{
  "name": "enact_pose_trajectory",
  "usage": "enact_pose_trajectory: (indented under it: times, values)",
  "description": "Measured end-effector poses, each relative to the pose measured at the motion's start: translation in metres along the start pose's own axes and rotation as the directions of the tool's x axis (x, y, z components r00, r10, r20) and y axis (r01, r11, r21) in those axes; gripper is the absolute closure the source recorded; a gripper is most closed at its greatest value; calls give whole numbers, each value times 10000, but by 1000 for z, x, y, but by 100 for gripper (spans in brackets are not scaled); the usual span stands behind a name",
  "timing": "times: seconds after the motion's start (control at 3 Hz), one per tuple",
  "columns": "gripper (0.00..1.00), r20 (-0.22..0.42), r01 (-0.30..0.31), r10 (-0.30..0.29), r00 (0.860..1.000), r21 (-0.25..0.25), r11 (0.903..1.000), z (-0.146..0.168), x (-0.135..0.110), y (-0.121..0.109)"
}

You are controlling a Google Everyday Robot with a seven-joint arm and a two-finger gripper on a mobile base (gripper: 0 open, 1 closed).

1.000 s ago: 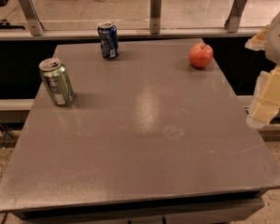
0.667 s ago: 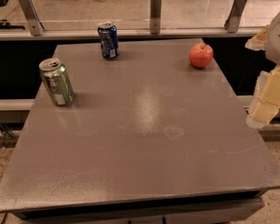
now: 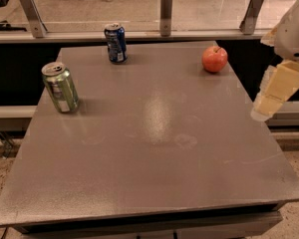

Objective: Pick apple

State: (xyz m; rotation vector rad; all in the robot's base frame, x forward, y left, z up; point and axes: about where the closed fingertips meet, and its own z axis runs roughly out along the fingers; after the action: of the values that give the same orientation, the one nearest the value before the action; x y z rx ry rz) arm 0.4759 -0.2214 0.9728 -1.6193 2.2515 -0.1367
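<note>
- Grey matte table fills most of the view. It has a square top with a faint shiny patch near the middle, and it carries two cans and one fruit.
- Glass barrier on metal posts runs behind the table's far edge, with pale floor beyond it.
- White robot arm comes in at the right edge of the view, up high, past the table's right side.
- Cream-yellow gripper hangs under the arm and points down and left. It sits just off the table's right edge, in the air, touching nothing. Its fingers are apart.
- Green can stands upright near the table's left edge, in the far half, with its tab top showing.
- Blue can stands upright by the far edge, left of centre, well apart from the green can.
- Apple is red-orange with a dark stem pointing up. It rests on the table near the far right corner, well apart from both cans. It is untouched; the gripper is to its right and nearer the camera.
</note>
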Motion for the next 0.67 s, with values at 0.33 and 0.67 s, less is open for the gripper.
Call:
enact_pose_trajectory:
  times: [0.33,0.67]
  values:
    - [0,101,-500,497,9987,241,9985,17,-3,-29]
    - [0,256,-1088,1077,9939,471,9929,32,-5,-58]
